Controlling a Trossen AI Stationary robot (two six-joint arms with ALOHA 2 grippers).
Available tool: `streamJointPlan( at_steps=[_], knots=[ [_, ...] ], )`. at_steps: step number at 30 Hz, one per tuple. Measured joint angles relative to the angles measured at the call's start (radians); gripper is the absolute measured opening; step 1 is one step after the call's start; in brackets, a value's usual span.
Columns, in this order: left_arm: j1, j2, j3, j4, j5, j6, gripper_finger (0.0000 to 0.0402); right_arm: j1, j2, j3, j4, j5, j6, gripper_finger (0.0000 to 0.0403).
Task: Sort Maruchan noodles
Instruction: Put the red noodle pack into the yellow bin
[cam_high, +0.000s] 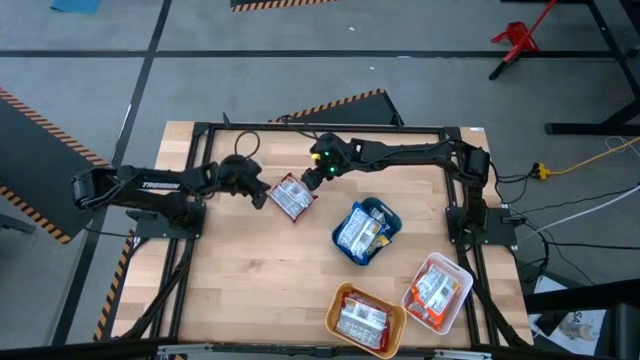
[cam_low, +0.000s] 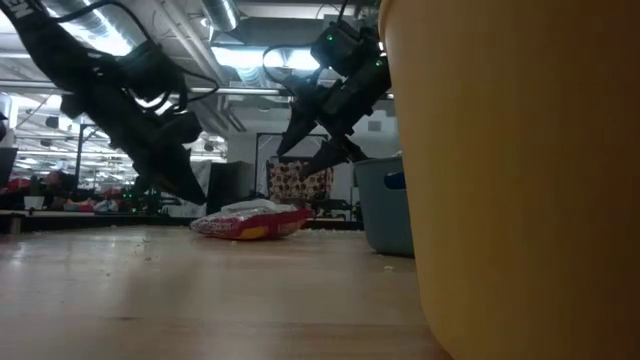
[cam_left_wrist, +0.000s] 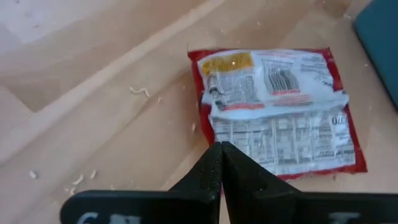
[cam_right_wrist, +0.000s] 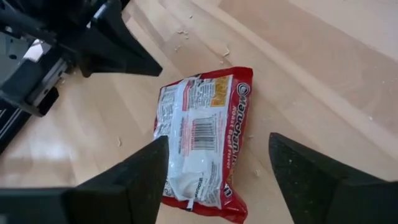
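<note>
One red-and-white Maruchan packet (cam_high: 292, 198) lies flat on the table, printed back up, also seen in the low view (cam_low: 250, 220) and both wrist views (cam_left_wrist: 280, 112) (cam_right_wrist: 202, 143). My left gripper (cam_high: 262, 196) (cam_low: 193, 192) (cam_left_wrist: 221, 152) is shut, its tips at the packet's left edge, low over the table. My right gripper (cam_high: 312, 175) (cam_low: 318, 160) (cam_right_wrist: 217, 140) is open and hangs above the packet's far end, pointing down at a slant, clear of it. More packets lie in the three trays. My left gripper has its shut fingertips (cam_left_wrist: 214, 163) at the packet's left edge (cam_left_wrist: 208, 124), coming level-slanting from the table's left. I cannot tell whether they touch the packet, which lies flat on the table.
A teal tray (cam_high: 392, 215) (cam_low: 385, 205) sits just right of the packet. An orange tray (cam_high: 340, 300) (cam_low: 520, 180) and a white-and-red tray (cam_high: 462, 290) stand at the near right. Noodle crumbs (cam_left_wrist: 140, 91) dot the wood. Bare wood lies at the table's near left.
</note>
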Motion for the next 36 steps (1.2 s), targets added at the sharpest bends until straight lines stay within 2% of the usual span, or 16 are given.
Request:
streamJointPlan(
  at_steps=[9, 20, 29, 36],
  knots=[
    [-0.044, 0.008, -0.017, 0.076, 0.000, -0.004, 0.0000, 0.000, 0.000, 0.000, 0.001, 0.026, -0.002, 0.0258],
    [-0.059, 0.182, -0.016, 0.142, 0.024, -0.008, 0.0000, 0.000, 0.000, 0.000, 0.001, 0.026, -0.002, 0.0257],
    [-0.068, 0.258, -0.012, 0.162, 0.020, -0.008, 0.0000, 0.001, 0.004, 0.000, 0.002, -0.028, -0.005, 0.0257],
    [-0.114, 0.280, -0.014, 0.137, 0.016, -0.007, 0.0000, 0.008, 0.063, 0.002, 0.014, -0.065, 0.029, 0.0257]
  ],
)
